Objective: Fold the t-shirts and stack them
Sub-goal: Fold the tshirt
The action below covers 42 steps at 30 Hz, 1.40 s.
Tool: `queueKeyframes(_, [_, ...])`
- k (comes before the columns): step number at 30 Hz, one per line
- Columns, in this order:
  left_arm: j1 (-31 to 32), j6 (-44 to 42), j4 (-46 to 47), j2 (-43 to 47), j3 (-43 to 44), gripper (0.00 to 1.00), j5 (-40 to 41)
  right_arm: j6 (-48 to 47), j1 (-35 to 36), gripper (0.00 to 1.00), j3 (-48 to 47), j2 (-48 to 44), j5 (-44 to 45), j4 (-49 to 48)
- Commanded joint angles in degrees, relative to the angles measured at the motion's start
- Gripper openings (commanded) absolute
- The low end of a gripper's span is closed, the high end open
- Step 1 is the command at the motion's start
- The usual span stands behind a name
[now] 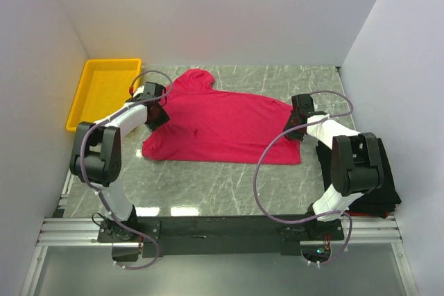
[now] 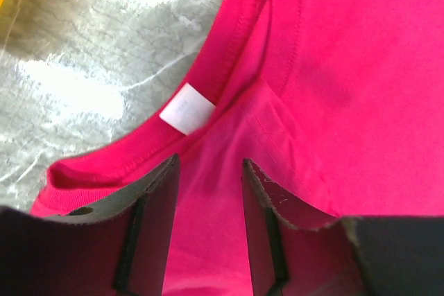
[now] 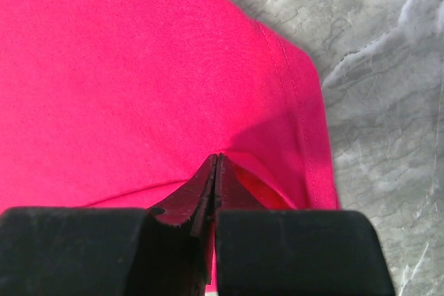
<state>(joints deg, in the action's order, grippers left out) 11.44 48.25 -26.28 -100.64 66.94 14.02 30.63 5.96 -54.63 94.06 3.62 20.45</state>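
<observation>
A plain crimson-pink cloth t-shirt [image 1: 222,126] lies spread flat on a grey marbled worktop [image 1: 229,185], stretched between the jaws of the two arms. The left jaws stand open over the shirt's ribbed neckline. A small white label [image 2: 187,107] sewn inside the collar sits just beyond their tips, and bare worktop shows past the collar. The right jaws are pressed closed at the shirt's opposite end, pinching a small raised fold of pink cloth near the stitched hem, with bare worktop just to their right. A black cloth t-shirt [image 1: 380,195] lies at the near right edge, behind the right jaws and partly hidden by that arm. A yellow plastic tray [image 1: 104,88] rests just beyond the left jaws, on their outer side.
</observation>
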Motion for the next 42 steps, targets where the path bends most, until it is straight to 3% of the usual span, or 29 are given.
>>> queueKeyframes(1, [-0.10, -1.58, -0.96, -1.66, 3.11, 0.46, 2.50, 0.57, -0.33, 0.00, 0.49, -2.83, 0.25, -1.29])
queueKeyframes(9, [-0.10, -2.11, -0.52, -4.04, 4.61, 0.40, 2.15, 0.66, -0.42, 0.00, 0.76, -3.27, 0.16, -1.46])
queueKeyframes(21, [-0.10, -3.07, -1.23, -1.32, 4.87, 0.01, 0.48, 1.01, -0.86, 0.00, 1.11, -3.62, 0.25, -1.46])
queueKeyframes(42, [-0.19, -4.74, -3.24, 1.85, 6.28, 0.01, 1.79, 2.24, -3.41, 0.00, 2.33, -5.29, 0.16, -2.34])
